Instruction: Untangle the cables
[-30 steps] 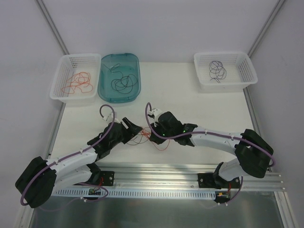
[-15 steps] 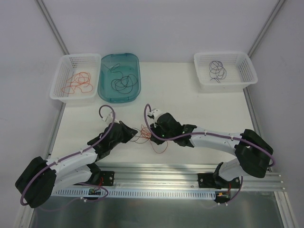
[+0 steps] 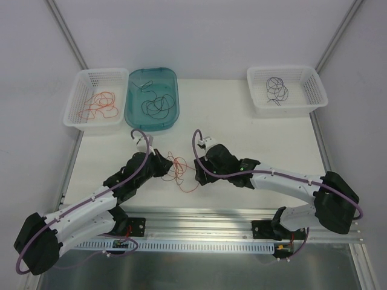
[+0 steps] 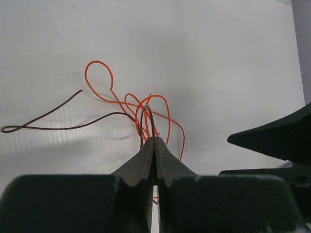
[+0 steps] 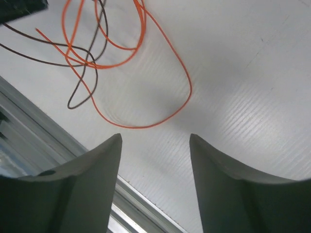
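Nearest, left gripper (image 4: 154, 145): jaws pressed together, pinching a dark strand at the knot, where the orange strands lie beyond the tips. This is new; a second ago these jaws stood apart beside the knot. Right gripper (image 5: 155, 141): fingers now apart, nothing between them, hovering just above the bench (image 3: 242, 130) with the orange loop lying free ahead of it. It was clamped in the knot a second ago, so the hold has passed from right to left. The bundle has also slid a little leftward with the left arm, and the right gripper sits just beside it, not touching. Judgement: the right gripper is free to pick a fresh strand, likely the open orange loop, and draw it away against the left anchor; the dark strand's loose end trails out left on the bench. Farther back, well apart: left basket (image 3: 74, 96) holds orange-red loops (image 3: 100, 107), teal tray (image 3: 175, 81) holds black loops (image 3: 156, 106), right basket (image 3: 319, 92) holds dark purple loops (image 3: 277, 89). Only this last knot looks unsorted.
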You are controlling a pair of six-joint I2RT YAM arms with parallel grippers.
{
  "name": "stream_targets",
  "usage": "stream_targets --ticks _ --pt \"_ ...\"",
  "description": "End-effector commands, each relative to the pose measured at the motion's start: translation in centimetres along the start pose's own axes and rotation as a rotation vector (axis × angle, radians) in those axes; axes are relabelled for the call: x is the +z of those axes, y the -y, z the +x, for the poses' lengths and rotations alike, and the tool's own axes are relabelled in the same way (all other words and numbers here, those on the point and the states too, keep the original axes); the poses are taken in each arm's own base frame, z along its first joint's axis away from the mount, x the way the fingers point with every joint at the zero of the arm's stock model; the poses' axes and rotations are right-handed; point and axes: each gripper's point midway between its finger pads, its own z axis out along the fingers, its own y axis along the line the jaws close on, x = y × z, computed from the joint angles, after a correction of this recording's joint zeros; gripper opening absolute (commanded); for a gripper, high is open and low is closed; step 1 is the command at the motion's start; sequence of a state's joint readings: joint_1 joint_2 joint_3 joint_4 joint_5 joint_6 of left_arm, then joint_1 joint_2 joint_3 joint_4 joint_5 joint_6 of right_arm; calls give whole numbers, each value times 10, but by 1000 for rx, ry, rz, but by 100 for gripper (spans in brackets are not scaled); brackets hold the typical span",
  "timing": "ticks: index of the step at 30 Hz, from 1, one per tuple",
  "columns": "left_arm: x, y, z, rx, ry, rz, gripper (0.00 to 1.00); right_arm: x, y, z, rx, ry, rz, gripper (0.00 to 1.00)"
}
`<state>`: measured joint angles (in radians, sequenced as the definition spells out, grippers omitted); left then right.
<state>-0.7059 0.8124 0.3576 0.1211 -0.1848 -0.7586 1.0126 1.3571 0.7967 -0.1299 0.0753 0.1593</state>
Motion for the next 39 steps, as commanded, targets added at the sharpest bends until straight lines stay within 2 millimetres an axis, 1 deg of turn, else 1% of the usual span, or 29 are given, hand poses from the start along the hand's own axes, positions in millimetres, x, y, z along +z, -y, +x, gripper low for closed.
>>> stream_targets --ticks 1,2,5,6,8,9,10,12,13,14,17,18,23,24,25,27,30,31,32,33,34,35,36,37,38,39 --pt "-3 20 2 105 -61 91 0 -17 -21 -41 54 111 -52 64" --pt "-2 20 4 104 -70 95 0 -18 -25 -47 60 122 -63 67" --pt "-4 25 5 89 -81 114 0 -9 -41 -64 90 165 -124 70" --pt "-4 26 5 84 -82 117 0 -2 -43 -62 98 153 -127 70" --pt "-6 30 3 79 -76 128 0 4 -51 -70 118 166 -158 71" --pt "-6 30 3 77 -77 129 0 14 -55 -70 125 157 -168 71" --pt "-7 31 4 76 -78 132 0 16 -62 -67 126 141 -200 70" --pt "-7 31 4 75 -77 133 0 21 -70 -72 145 143 -237 69" --pt "-7 31 5 70 -80 130 0 27 -71 -69 151 130 -237 68" --pt "-6 30 7 72 -84 128 0 29 -74 -72 156 132 -248 67" --pt "-5 29 9 66 -91 123 0 38 -75 -70 165 121 -243 63" --pt "-6 30 11 65 -95 125 0 39 -75 -73 171 128 -245 61" --pt "-5 32 11 64 -96 123 0 52 -79 -69 178 107 -252 50" --pt "-5 33 12 63 -97 123 0 54 -79 -68 182 103 -251 50" --pt "-4 33 12 63 -99 123 0 56 -78 -69 186 105 -251 45" --pt "-4 35 13 65 -101 125 0 61 -77 -65 189 95 -243 41" --pt "-4 34 14 69 -100 121 0 63 -73 -61 191 85 -224 29" --pt "-5 34 13 71 -95 124 0 63 -71 -59 188 82 -214 20" --pt "-5 31 11 75 -83 114 0 64 -66 -53 182 71 -195 16" --pt "-5 30 10 78 -74 110 0 63 -60 -53 181 79 -172 13" --pt "-7 28 8 79 -59 105 0 58 -56 -56 180 94 -161 6" --pt "-6 22 5 82 -35 81 0 55 -50 -53 171 91 -144 3" --pt "-7 16 5 89 -30 56 0 54 -38 -48 170 97 -99 1" --pt "-10 12 2 90 -12 40 0 45 -31 -52 168 117 -84 1" --pt "-10 3 -3 93 18 -5 0 41 -22 -50 171 112 -54 1" --pt "-12 -8 0 105 9 -49 0 39 -7 -42 161 110 -5 1"
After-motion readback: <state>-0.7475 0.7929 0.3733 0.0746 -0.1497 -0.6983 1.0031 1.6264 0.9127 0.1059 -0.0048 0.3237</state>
